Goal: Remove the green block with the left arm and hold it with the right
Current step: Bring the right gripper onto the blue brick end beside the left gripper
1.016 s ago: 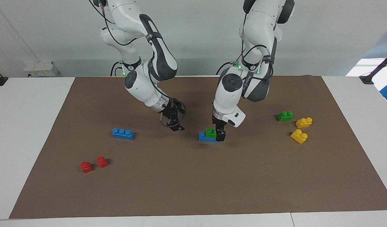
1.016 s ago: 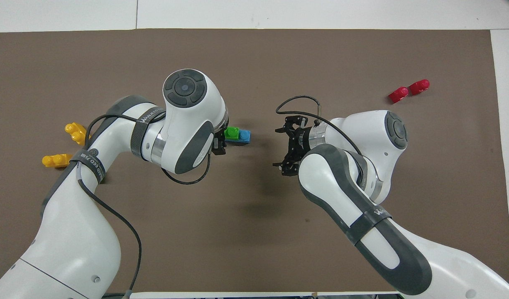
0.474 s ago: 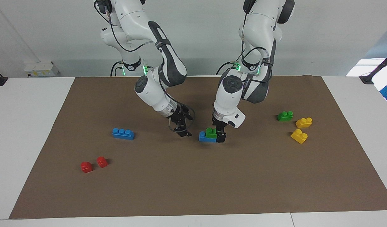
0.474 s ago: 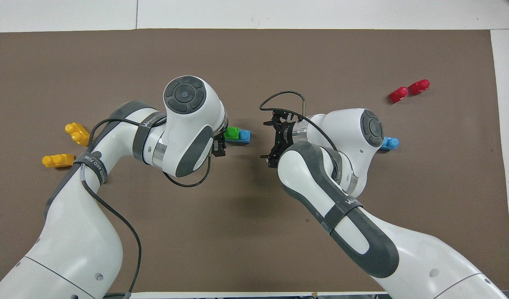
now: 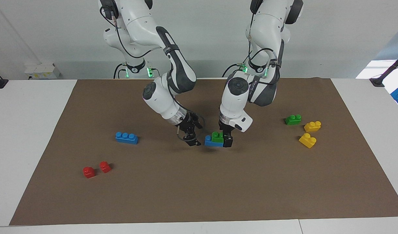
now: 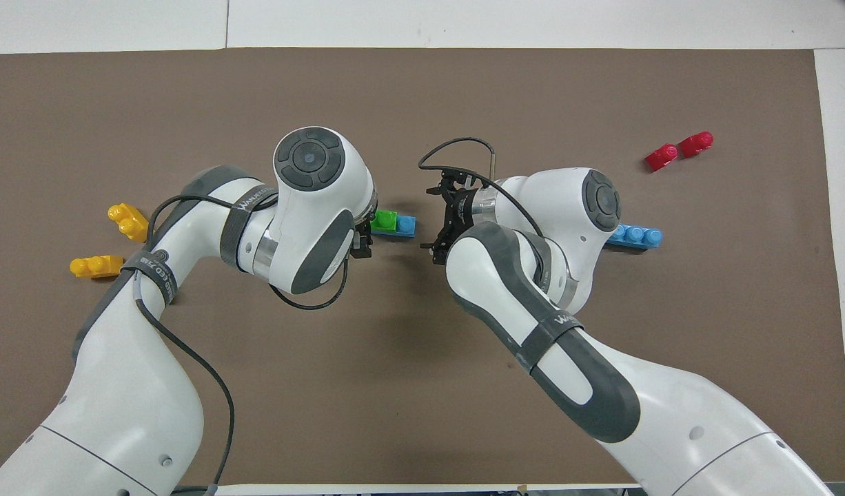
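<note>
**Left end effector open at the stacked green block, right open beside the blue base**

The left end effector (image 5: pixel 227 140) is down at the green block (image 5: pixel 217 136), its black fingers open beside that block's end toward the left arm's side of the worktop; the block is not gripped, and it is still seated on the blue brick (image 5: pixel 212 142). In the facing view a shadow lies under the stacked pair; whether it is raised slightly off the mat I cannot tell for sure.

The right end effector (image 5: pixel 192 140) hangs just beside the blue brick's free end, tilted toward it, jaws spread, holding nothing. The stack's long axis runs from one arm's end of the worktop to the other, so the bare blue end points straight at the right end effector. My reading is that the coming move turns on this line: the right fingers must close on the blue brick to brace it while the left pulls the green block up.

Taking the stack as landmark: a second green block (image 5: pixel 293 119) and two yellow bricks (image 5: pixel 312 126) lie well apart toward the left arm's end, a loose blue brick (image 5: pixel 126 137) and two red bricks (image 5: pixel 88 172) toward the right arm's end. All rest on a brown mat (image 5: pixel 199 195) over the white worktop (image 5: pixel 23 130), before a plain pale wall (image 5: pixel 212 32).
</note>
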You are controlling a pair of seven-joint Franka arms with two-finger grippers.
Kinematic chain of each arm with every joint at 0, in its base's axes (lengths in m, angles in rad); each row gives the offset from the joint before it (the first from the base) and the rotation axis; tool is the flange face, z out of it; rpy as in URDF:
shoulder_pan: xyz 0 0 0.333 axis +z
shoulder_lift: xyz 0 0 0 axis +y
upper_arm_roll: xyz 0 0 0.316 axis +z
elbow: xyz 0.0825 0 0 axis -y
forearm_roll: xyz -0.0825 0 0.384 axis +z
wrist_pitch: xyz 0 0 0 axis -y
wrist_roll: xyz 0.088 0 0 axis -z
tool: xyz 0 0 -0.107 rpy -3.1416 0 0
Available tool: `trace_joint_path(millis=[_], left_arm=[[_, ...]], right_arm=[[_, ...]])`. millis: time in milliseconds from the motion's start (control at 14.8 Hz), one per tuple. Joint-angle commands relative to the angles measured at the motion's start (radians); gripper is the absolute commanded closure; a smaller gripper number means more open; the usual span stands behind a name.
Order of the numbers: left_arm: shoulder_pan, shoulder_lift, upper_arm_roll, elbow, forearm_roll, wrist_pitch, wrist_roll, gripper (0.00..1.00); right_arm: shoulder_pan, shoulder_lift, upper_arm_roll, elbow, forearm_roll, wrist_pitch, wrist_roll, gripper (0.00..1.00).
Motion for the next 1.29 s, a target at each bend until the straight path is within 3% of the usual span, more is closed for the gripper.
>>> trace_joint_path(millis=[0, 1219], left_arm=[[-0.017, -0.034, 0.015, -0.043, 0.018, 0.021, -0.023, 0.0], [-0.017, -0.039, 0.015, -0.066, 0.02, 0.051, -0.063, 0.0]], right_arm=[[0.022, 0.06, -0.003, 0.073, 0.026, 0.015, 0.026, 0.0], [0.058, 0.161, -0.002, 0.12, 0.025, 0.131, 0.026, 0.0]])
